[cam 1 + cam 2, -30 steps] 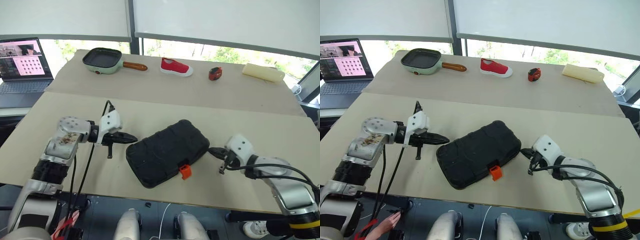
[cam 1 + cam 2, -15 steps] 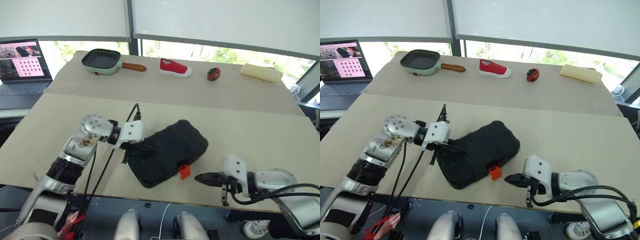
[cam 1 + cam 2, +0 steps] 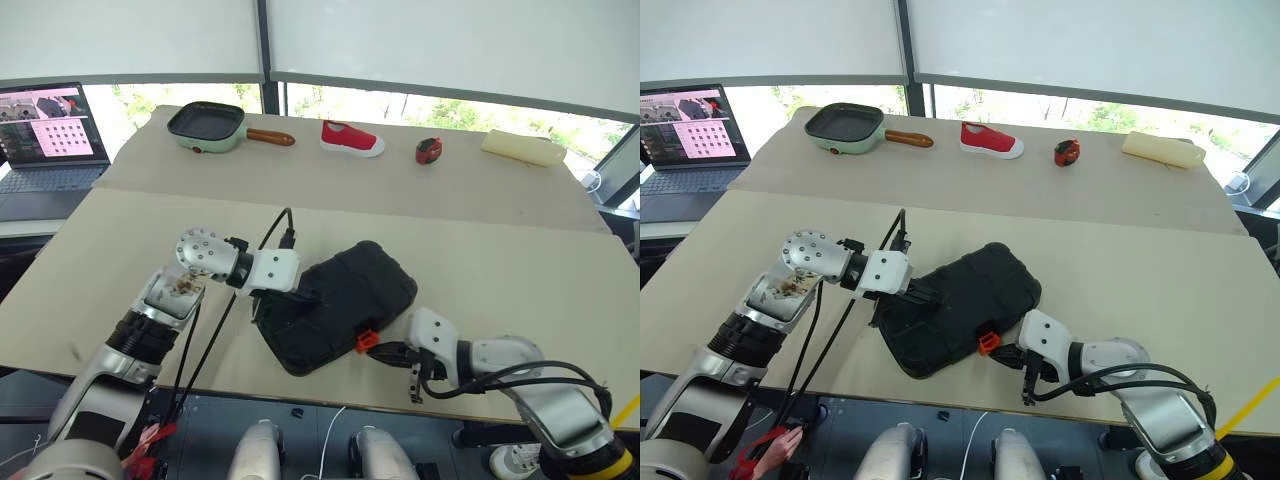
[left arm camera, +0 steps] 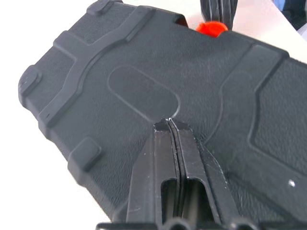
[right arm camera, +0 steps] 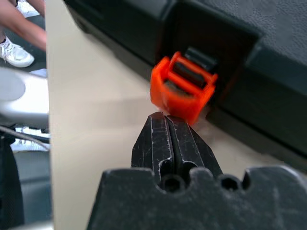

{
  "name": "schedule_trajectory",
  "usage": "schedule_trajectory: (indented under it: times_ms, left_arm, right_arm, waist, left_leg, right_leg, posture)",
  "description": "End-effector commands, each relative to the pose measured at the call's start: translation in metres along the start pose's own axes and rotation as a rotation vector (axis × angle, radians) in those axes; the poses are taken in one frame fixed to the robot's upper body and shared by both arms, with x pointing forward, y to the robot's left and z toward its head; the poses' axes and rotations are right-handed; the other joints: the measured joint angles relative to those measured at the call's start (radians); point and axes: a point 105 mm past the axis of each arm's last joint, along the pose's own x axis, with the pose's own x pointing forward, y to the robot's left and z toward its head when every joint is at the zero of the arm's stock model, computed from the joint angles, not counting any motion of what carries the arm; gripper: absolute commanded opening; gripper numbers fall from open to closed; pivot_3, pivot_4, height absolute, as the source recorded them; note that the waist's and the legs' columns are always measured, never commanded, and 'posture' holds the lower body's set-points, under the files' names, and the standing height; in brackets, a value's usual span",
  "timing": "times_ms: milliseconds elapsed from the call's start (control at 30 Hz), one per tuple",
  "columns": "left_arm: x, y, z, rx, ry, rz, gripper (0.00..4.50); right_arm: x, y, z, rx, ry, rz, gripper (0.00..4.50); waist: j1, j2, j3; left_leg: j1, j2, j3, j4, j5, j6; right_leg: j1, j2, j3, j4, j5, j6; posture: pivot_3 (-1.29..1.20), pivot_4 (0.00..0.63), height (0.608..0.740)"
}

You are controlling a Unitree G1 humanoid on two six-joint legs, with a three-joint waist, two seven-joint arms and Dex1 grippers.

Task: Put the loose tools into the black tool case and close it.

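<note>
The black tool case (image 3: 345,300) lies lid-up near the table's front edge. Its orange latch (image 3: 367,340) sticks out from the front side. My left gripper (image 3: 308,297) is shut, and its tips (image 4: 169,122) rest on the textured lid (image 4: 120,72). My right gripper (image 3: 383,350) is shut too. Its tips (image 5: 165,117) sit low on the table right in front of the latch (image 5: 184,88), and I cannot tell if they touch it. The loose tools are out of view.
Along the far side of the table stand a green-rimmed pan (image 3: 206,122), a red shoe (image 3: 351,138), a red-black tape measure (image 3: 429,150) and a pale block (image 3: 524,147). A laptop (image 3: 50,135) sits at the far left. The table's front edge (image 3: 330,390) runs just in front of the latch.
My left gripper swung right from beside the case onto its lid. My right gripper moved left along the front edge, from the case's right end to the orange latch.
</note>
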Motion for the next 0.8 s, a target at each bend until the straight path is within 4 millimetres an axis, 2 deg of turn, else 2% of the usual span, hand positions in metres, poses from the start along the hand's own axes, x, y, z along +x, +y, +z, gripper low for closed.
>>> schedule_trajectory:
  times_ms: [33,267,467,567,700,800]
  left_arm:
    - [0.007,-0.006,-0.004,-0.021,0.040,-0.048,0.06]
    - [0.007,-0.006,-0.005,-0.007,0.048,-0.058,0.06]
    - [0.015,-0.009,-0.011,0.010,0.051,-0.084,0.06]
    - [0.017,-0.010,-0.014,0.023,0.056,-0.093,0.06]
    - [0.020,-0.010,-0.016,0.028,0.057,-0.098,0.06]
    - [0.022,-0.010,-0.017,0.033,0.057,-0.102,0.06]
  right_arm:
    - [0.006,-0.007,0.005,-0.032,-0.012,-0.033,0.00]
    - [0.008,-0.006,0.013,-0.050,-0.050,-0.044,0.00]
    - [-0.005,-0.021,0.055,-0.054,-0.260,-0.157,0.00]
    - [-0.010,-0.020,0.064,-0.057,-0.298,-0.162,0.00]
    - [-0.014,-0.016,0.068,-0.061,-0.306,-0.154,0.00]
    - [-0.013,-0.015,0.059,-0.057,-0.264,-0.151,0.00]
  waist:
    - [0.000,0.000,0.000]
    - [-0.001,0.000,0.000]
    - [-0.001,0.000,0.000]
    - [-0.006,0.000,0.000]
    - [-0.013,0.002,-0.001]
    - [-0.006,0.002,-0.001]
  left_leg:
    - [0.000,0.000,0.000,0.000,0.000,0.000]
    - [0.000,0.000,0.000,0.000,0.000,0.000]
    - [0.000,0.000,0.000,0.000,0.000,0.000]
    - [0.000,0.000,0.000,0.000,0.001,0.001]
    - [0.000,0.001,-0.001,0.000,0.001,0.001]
    - [0.000,0.001,-0.001,0.000,0.001,0.001]
  right_leg:
    - [0.000,0.000,0.000,0.000,0.000,0.000]
    - [0.000,0.000,0.000,0.000,0.000,0.000]
    - [0.000,0.000,0.000,0.000,0.000,0.000]
    - [-0.001,0.000,0.000,0.000,0.000,0.000]
    - [-0.001,0.001,0.000,0.001,0.000,0.000]
    - [0.001,0.001,0.000,0.000,0.000,0.000]
  posture:
    - [0.00,0.150,0.740]
    - [0.00,0.150,0.740]
    - [0.00,0.150,0.740]
    - [0.00,0.150,0.740]
    - [0.00,0.150,0.740]
    - [0.00,0.150,0.740]
